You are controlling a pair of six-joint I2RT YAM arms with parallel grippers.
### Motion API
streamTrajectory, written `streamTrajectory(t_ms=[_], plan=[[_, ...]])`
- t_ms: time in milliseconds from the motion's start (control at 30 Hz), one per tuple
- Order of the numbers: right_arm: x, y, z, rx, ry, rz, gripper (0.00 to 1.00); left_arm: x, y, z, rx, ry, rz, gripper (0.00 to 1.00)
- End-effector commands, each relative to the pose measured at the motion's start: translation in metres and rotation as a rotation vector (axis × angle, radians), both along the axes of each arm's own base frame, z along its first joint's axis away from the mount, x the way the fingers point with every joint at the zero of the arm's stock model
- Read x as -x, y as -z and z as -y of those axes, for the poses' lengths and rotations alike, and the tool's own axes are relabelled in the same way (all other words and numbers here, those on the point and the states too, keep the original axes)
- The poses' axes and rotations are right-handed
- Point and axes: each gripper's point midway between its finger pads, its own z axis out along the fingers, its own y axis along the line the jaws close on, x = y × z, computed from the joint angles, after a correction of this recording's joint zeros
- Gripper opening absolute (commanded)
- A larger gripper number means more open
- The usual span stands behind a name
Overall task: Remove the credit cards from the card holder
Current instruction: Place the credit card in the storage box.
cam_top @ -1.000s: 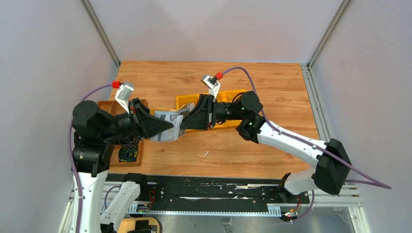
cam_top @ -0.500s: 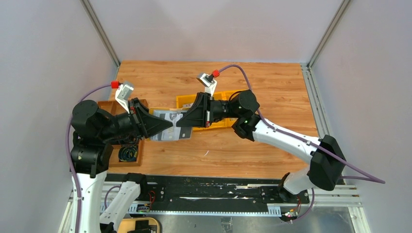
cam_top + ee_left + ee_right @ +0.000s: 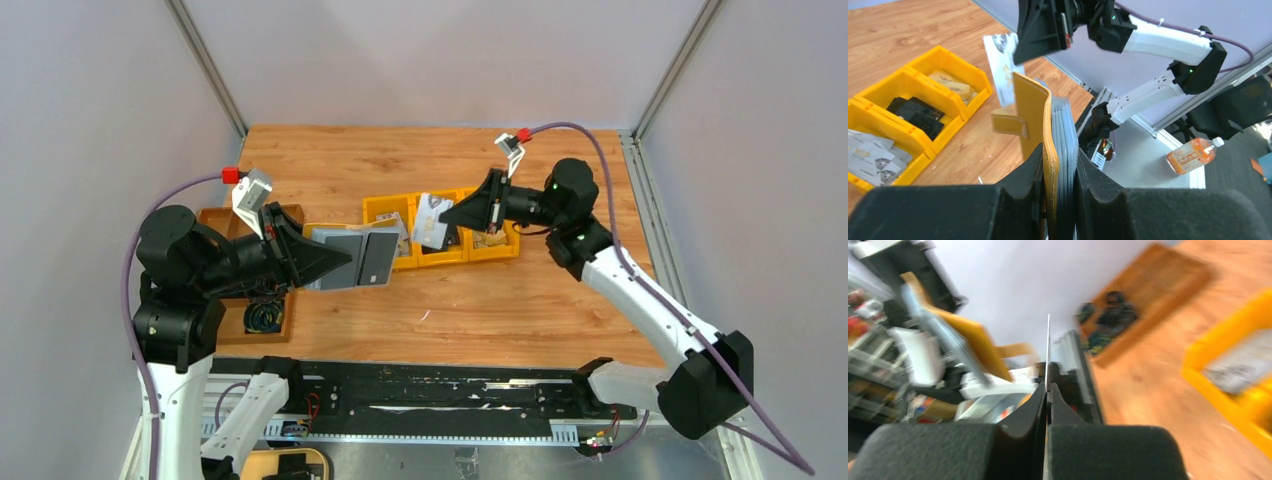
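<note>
LEFT: left gripper clamps the open card holder mid-air, beside the yellow bins | RIGHT: right gripper pinches one card over the bins | STEP: extraction, one card out | NEXT: release it into a bin, then go for more.

Wooden table. Three yellow bins, set in a row at centre. Brown compartment tray, placed at left; dark coiled cable held in near compartment. Orange bottle, seen off the table.
</note>
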Motion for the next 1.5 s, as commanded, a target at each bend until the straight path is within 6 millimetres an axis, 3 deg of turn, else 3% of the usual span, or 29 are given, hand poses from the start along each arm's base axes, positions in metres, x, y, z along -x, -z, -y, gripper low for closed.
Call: streamTrajectory(t_ms=[0, 267, 367, 533, 700, 800, 1067, 1267, 1467], plan=[[-0.050, 0.056, 0.051, 0.287, 0.248, -0.044, 0.00, 0.004, -0.009, -0.004, -0.045, -0.017, 0.116, 0.00], [-0.152, 0.147, 0.136, 0.830, 0.686, -0.053, 0.00, -0.003, 0.004, -0.018, -0.163, -0.110, 0.191, 0.00], [-0.170, 0.162, 0.136, 0.852, 0.676, -0.103, 0.00, 0.002, 0.004, -0.019, -0.168, -0.107, 0.212, 0.00], [-0.186, 0.172, 0.101, 0.804, 0.583, -0.134, 0.00, 0.008, 0.004, -0.018, -0.171, -0.094, 0.225, 0.00], [-0.185, 0.167, 0.036, 0.724, 0.440, -0.113, 0.00, 0.010, 0.006, -0.016, -0.166, -0.074, 0.214, 0.00], [-0.180, 0.177, -0.003, 0.717, 0.353, -0.138, 0.00, 0.012, 0.005, -0.015, -0.160, -0.064, 0.209, 0.00], [-0.177, 0.184, -0.056, 0.661, 0.278, -0.165, 0.00, 0.014, 0.006, -0.015, -0.157, -0.062, 0.211, 0.00], [-0.173, 0.214, -0.094, 0.682, 0.225, -0.204, 0.00, 0.017, 0.001, -0.014, -0.140, -0.051, 0.221, 0.00], [-0.178, 0.240, -0.112, 0.735, 0.284, -0.217, 0.00, 0.018, -0.005, -0.013, -0.124, -0.056, 0.234, 0.00]])
